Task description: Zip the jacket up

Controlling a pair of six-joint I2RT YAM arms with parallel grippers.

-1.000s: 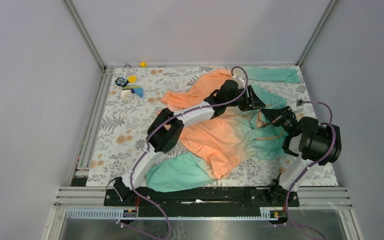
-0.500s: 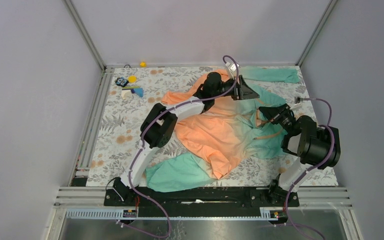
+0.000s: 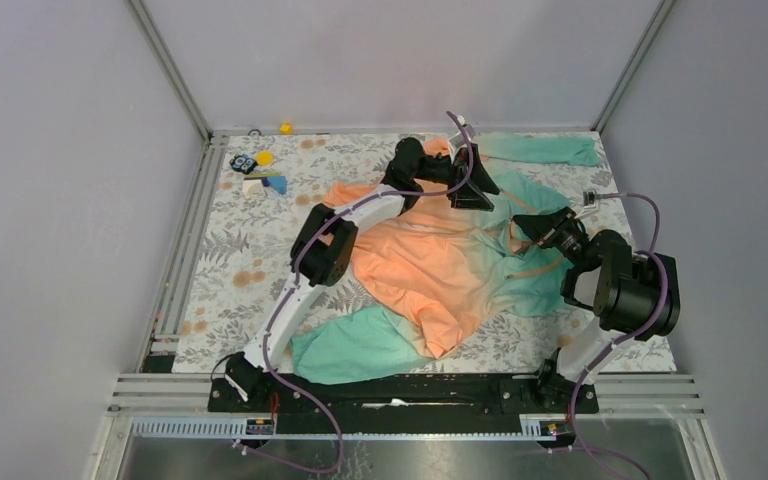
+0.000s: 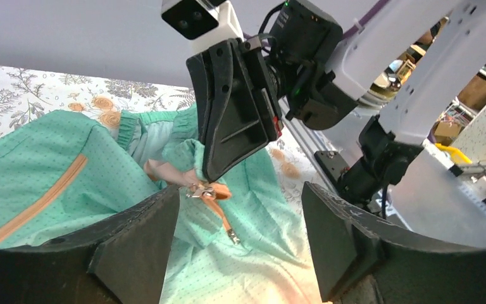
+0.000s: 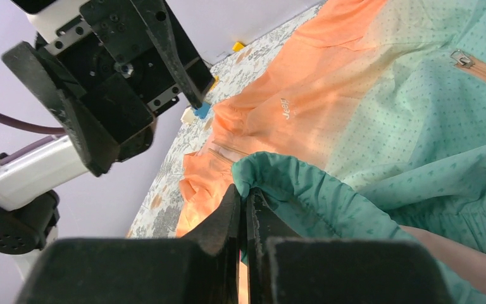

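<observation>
The jacket [image 3: 430,270] lies spread on the table, orange on the left and fading to mint-teal on the right. My right gripper [image 3: 527,228] is shut on a bunched fold of the teal hem [image 5: 291,180], lifted a little off the cloth. In the left wrist view an orange zipper slider and pull [image 4: 214,193] hang just under the right gripper's fingers [image 4: 234,120]. My left gripper [image 4: 240,212] is open above the teal fabric, nothing between its jaws, a short way back from the slider. A closed orange pocket zipper [image 5: 478,66] shows in the right wrist view.
Small toys [image 3: 258,172] sit at the far-left corner of the floral tablecloth [image 3: 240,260], a yellow piece [image 3: 285,128] on the back rail. One teal sleeve [image 3: 550,148] reaches the far right corner, another [image 3: 355,345] lies near the front edge. Metal rails border the table.
My left gripper has opened and drawn back to the left, away from the right gripper. The right gripper stays shut on the hem, barely moved.
</observation>
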